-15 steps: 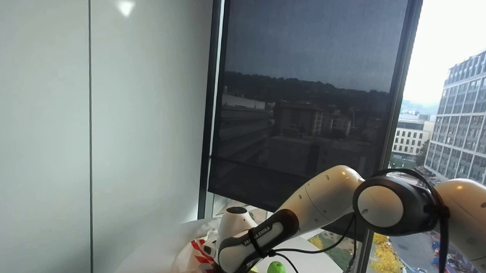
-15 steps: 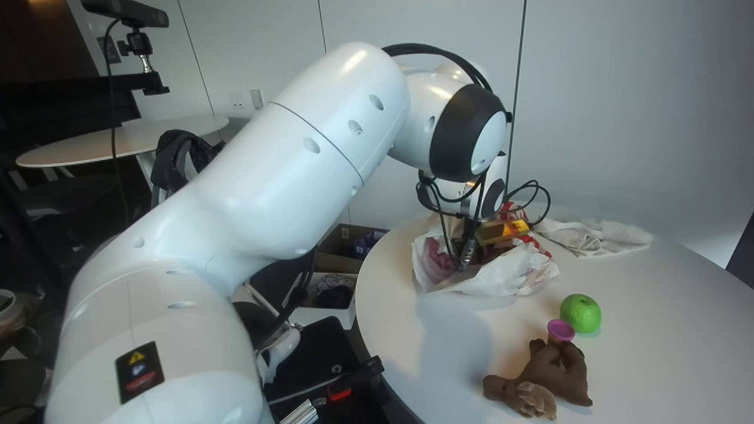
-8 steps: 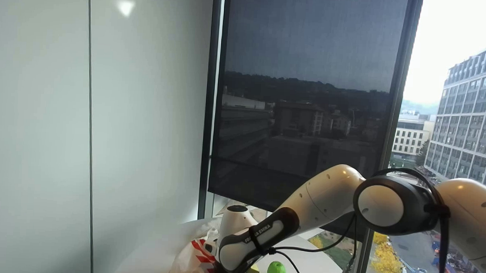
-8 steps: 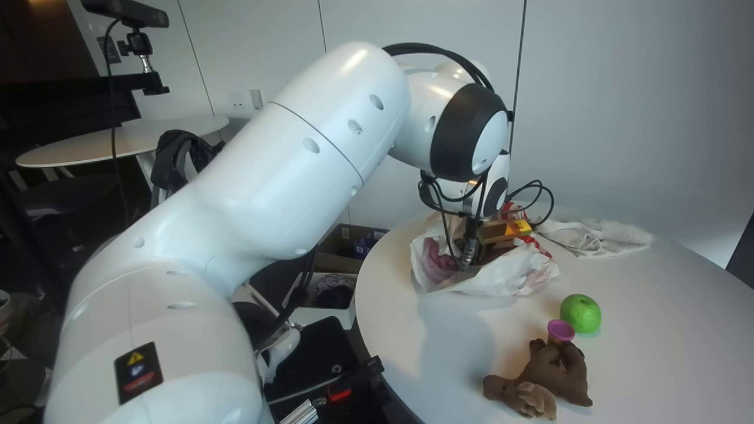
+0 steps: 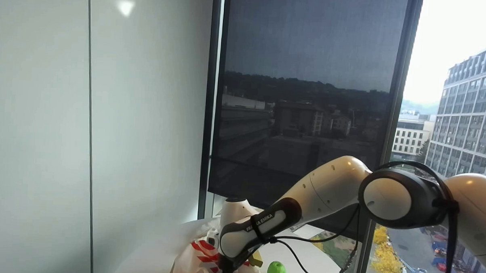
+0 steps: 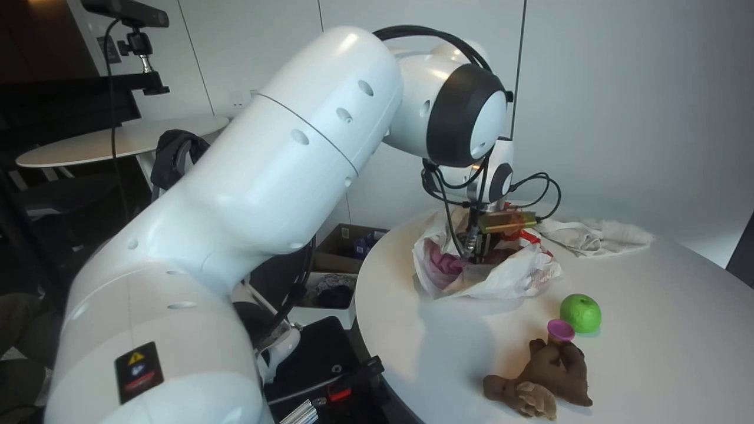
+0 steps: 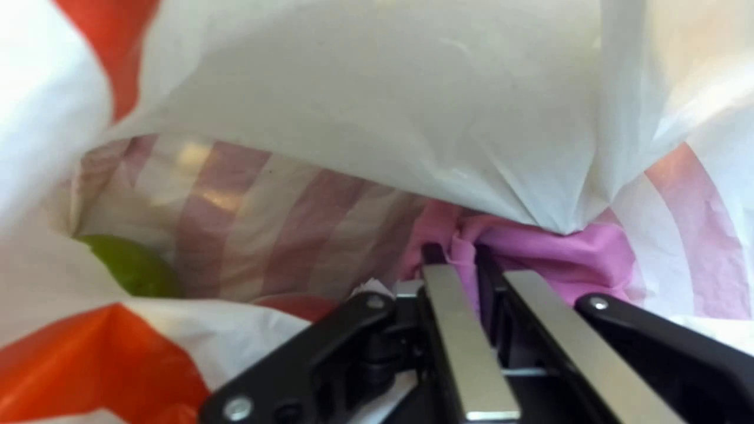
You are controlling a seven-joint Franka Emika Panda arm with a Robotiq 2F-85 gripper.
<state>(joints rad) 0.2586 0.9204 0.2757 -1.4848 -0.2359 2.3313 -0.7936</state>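
Matt, creased cloth (image 7: 562,253); glossy, crinkled plastic bag (image 7: 377,112); smooth metal on end effector (image 7: 462,258)

In an exterior view the outlook runs nearly level to a dark-shaded glass window (image 5: 309,94); in an exterior view it drops from close beside a glossy white robot arm (image 6: 283,159) onto a round white table (image 6: 660,330); both share a red-and-white plastic bag (image 6: 506,282); the wrist view looks closely into it
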